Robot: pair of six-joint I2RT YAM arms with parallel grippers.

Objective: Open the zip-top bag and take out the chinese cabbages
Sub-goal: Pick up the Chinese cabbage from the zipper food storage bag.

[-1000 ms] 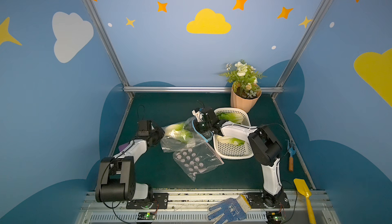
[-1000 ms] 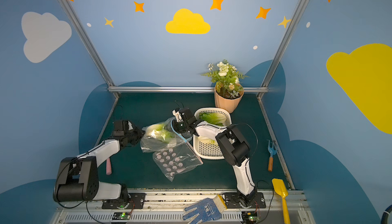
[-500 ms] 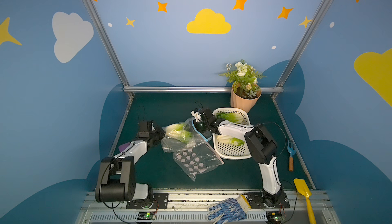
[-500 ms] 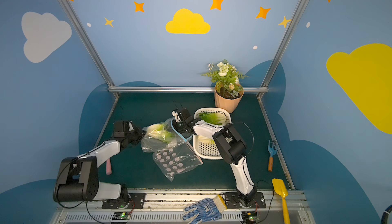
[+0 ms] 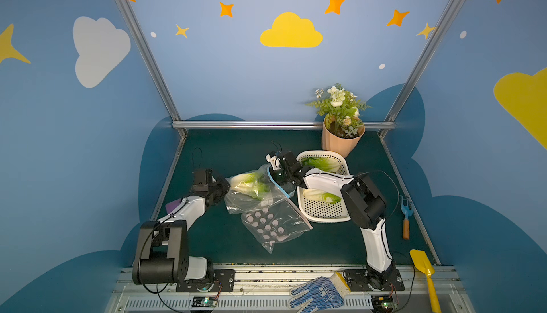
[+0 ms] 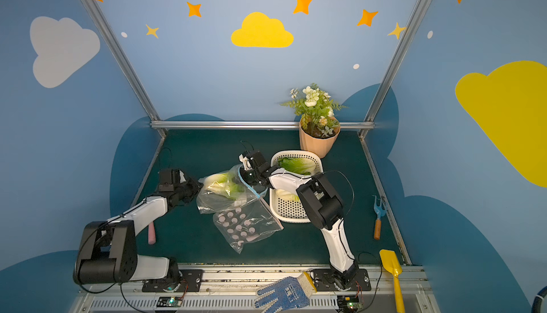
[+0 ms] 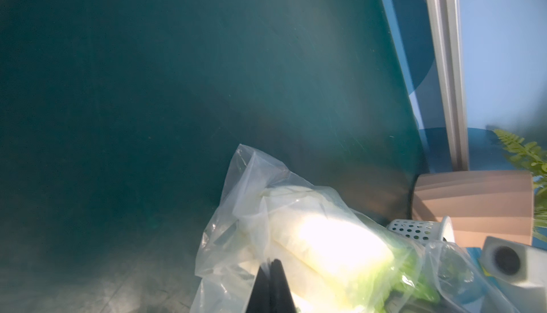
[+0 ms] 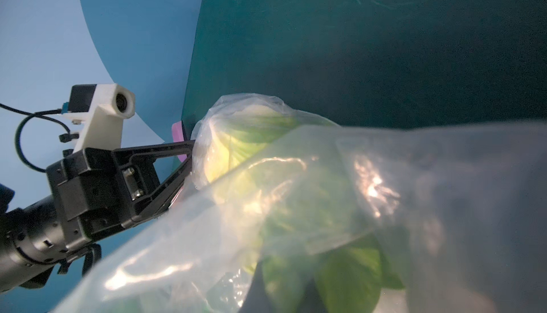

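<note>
Your right pincer (image 5: 277, 174) edged deeper into zip-top bag (image 5: 251, 200) mouth, frame centre, and is now together; left pincer (image 5: 224, 186) clamps bag tail. Extraction step: draw last chinese cabbage (image 5: 248, 182) out.

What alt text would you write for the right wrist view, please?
A clear zip-top bag fills the foreground, with a green-leaved chinese cabbage showing through the plastic. At the bag's far end the left gripper is shut on the plastic, with the blue wall behind.
</note>
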